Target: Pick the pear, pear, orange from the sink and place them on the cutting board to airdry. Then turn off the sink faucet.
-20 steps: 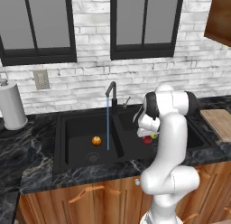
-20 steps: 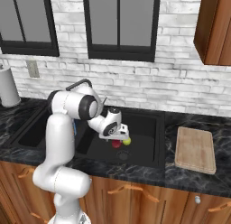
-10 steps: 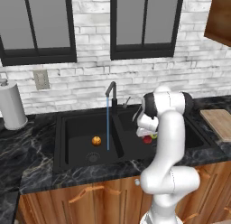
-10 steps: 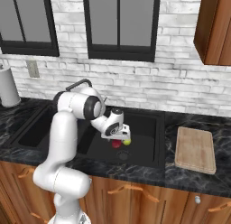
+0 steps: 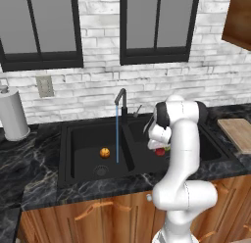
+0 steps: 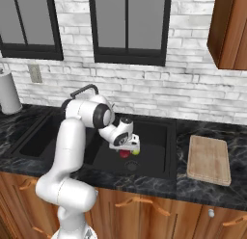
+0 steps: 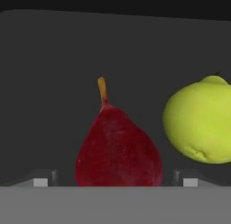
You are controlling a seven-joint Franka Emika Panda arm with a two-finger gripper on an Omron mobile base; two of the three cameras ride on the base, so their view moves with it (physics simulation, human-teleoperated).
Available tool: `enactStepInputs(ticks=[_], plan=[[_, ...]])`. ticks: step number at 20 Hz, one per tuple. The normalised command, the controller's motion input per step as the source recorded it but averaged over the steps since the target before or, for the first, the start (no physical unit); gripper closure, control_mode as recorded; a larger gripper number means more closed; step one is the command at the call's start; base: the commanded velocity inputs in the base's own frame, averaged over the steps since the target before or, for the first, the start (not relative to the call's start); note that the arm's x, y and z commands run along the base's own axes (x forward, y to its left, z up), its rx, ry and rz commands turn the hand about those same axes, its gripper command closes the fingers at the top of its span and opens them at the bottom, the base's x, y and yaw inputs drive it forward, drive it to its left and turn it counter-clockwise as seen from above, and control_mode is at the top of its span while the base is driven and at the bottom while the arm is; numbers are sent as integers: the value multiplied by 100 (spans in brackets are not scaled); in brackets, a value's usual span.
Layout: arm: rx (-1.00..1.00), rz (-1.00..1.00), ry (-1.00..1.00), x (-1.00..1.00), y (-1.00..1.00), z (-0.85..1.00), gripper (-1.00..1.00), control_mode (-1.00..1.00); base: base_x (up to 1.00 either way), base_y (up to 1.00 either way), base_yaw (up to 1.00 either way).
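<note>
My claw (image 6: pixel 127 149) hangs low in the right basin of the sink (image 6: pixel 159 168) with its jaws spread wide and nothing held. In the hand view the red pear (image 7: pixel 118 148) stands dead centre between my two fingertips (image 7: pixel 41 181), stem pointing to twelve o'clock, and the yellow-green pear (image 7: pixel 200 121) lies just beside it at about two o'clock, seemingly not touching. From the right base view the red pear (image 6: pixel 125 153) peeks out directly under my hand, with the yellow-green pear (image 6: pixel 136 151) at three o'clock of it. The orange (image 5: pixel 104 152) waits in the other basin, at nine o'clock from me in the left base view, close to the stream running from the sink faucet (image 5: pixel 120 98). The cutting board (image 6: pixel 208 159) sits bare on the counter, well apart at three o'clock. I judge this the opening step: the approach to the first pear. Next I should ease lower until my fingers flank its belly, then close gently, minding the green neighbour. Against the picture of a second ago, my hand has pushed further out and lower over the fruit; the fruit has not stirred.
</note>
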Motion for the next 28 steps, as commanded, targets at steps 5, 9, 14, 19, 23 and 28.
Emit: enactStepInputs(ticks=[5, 9, 14, 19, 23, 28], plan=[[0, 0, 0, 2, 0, -20, -100, -100, 0, 0, 0], [0, 0, 0, 3, 0, -21, 100, -100, 0, 0, 0], [2, 0, 0, -4, -2, -6, 100, -100, 0, 0, 0], [3, 0, -10, -29, -4, 43, 100, -100, 0, 0, 0], [2, 0, -13, -38, -16, 52, 100, -100, 0, 0, 0], [1, 0, -11, -38, -21, 60, 100, -100, 0, 0, 0]])
